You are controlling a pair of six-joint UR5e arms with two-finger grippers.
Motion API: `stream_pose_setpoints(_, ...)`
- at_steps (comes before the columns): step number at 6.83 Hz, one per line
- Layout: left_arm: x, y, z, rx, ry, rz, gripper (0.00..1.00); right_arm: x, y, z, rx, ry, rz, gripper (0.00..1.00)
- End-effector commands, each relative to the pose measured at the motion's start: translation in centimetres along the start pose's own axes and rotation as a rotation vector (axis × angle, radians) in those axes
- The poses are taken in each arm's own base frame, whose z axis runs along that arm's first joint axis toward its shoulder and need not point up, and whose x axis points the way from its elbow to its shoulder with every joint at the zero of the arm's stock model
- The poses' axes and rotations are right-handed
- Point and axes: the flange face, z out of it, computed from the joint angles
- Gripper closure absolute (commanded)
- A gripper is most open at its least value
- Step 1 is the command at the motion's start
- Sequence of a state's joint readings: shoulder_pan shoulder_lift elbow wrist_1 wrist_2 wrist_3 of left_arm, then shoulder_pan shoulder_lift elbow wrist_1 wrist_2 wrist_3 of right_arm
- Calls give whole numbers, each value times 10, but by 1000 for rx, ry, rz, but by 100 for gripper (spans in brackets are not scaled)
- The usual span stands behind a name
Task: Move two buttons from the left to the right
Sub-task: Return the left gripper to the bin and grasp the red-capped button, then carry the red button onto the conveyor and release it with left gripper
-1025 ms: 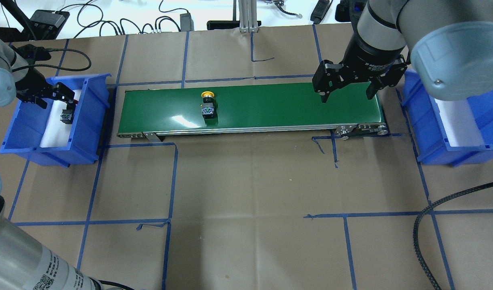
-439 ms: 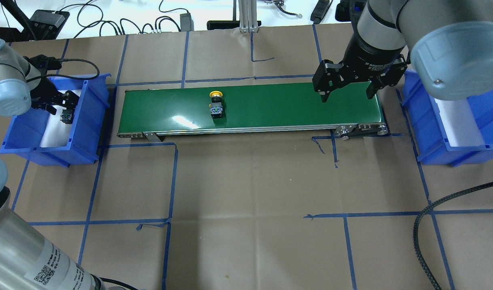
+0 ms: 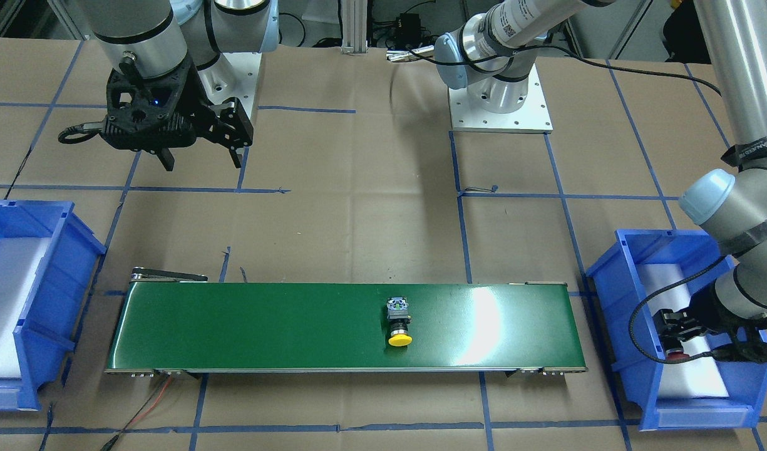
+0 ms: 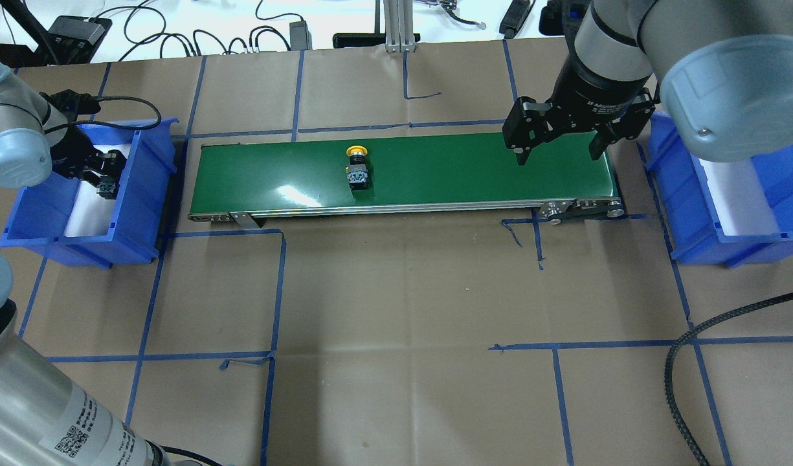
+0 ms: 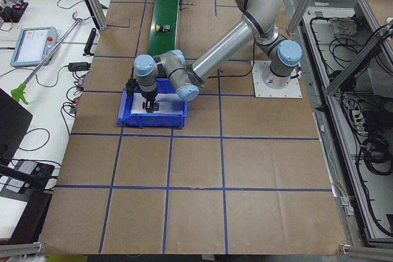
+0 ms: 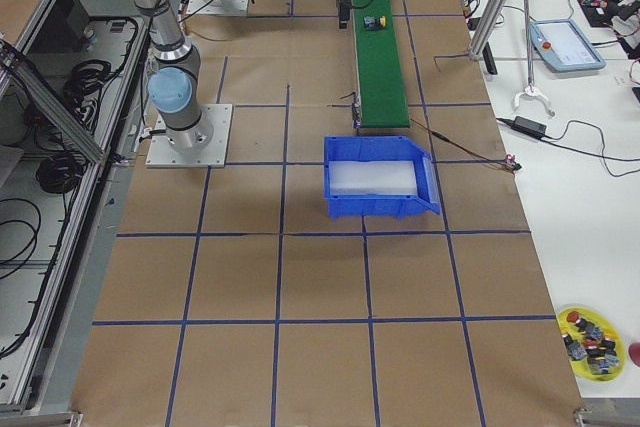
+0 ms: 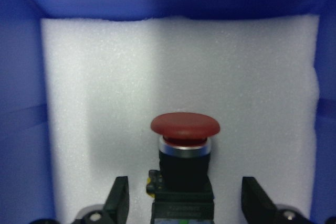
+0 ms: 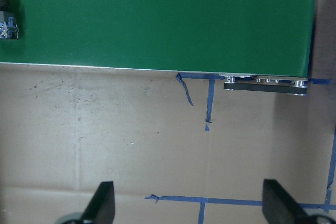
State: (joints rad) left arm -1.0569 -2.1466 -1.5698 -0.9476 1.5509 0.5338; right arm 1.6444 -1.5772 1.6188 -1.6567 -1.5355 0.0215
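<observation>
Left end effector [image 7: 186,199], spread, straddles the red button [image 7: 185,128]; right end effector [image 4: 558,155], spread, hovers near the conveyor belt [image 4: 467,169].

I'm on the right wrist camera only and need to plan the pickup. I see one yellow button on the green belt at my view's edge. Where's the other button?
Observer: The red button sits on white foam in the left blue bin, not on the belt.
Operator: Has the left gripper gripped it?
Observer: No. The left gripper is open, its fingers either side of the button's black body with gaps showing.
Operator: How far along the belt is the yellow one?
Observer: The yellow button lies on its side short of the belt's middle, in the robot's left half.
</observation>
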Motion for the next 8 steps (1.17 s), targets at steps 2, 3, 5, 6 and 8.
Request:
stream_pose_setpoints(2,-6,-9,-27,36,-21,2,90,0,0,-2,5,0,0,0)
stream_pose_setpoints(3,-6,-10,-41,47,-30,3,90,0,0,-2,3,0,0,0)
stream_pose_setpoints(5,-4,-1,-94,16,-15,-3,90,0,0,-2,5,0,0,0)
stream_pose_setpoints(6,-15,16,-122,-7,-5,-27,90,0,0,-3,6,0,0,0)
stream_pose_setpoints(8,-13,39,-160,-30,10,-51,90,0,0,-3,8,3,0,0)
